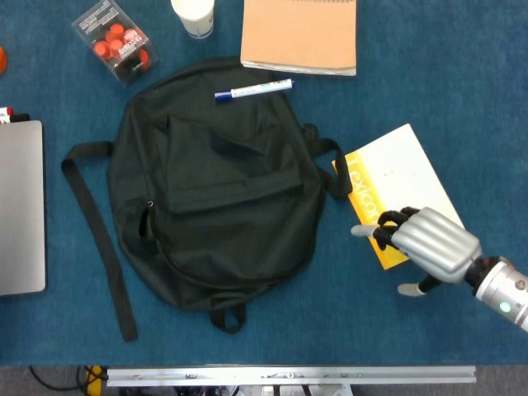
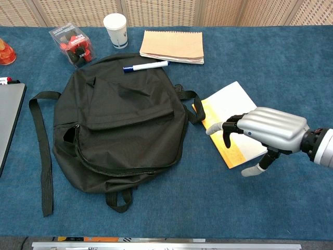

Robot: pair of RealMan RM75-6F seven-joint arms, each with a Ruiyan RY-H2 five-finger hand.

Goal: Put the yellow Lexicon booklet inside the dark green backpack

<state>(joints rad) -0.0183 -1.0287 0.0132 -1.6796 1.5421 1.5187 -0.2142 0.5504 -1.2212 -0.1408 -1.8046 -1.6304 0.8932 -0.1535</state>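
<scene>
The dark green backpack (image 1: 219, 186) (image 2: 119, 120) lies flat on the blue table, its zips shut as far as I can see. To its right lies the yellow and white Lexicon booklet (image 1: 392, 177) (image 2: 226, 107), closed. My right hand (image 1: 425, 247) (image 2: 265, 133) hovers over the booklet's near corner, palm down, fingers apart and curled, holding nothing. Whether it touches the cover I cannot tell. My left hand shows in neither view.
A blue marker (image 1: 253, 89) rests on the backpack's top edge. Behind it are a tan notepad (image 1: 299, 35), a white cup (image 1: 193, 15) and a clear box of red pieces (image 1: 115, 41). A grey laptop (image 1: 18, 206) lies at the far left. The backpack strap (image 1: 97, 239) trails left.
</scene>
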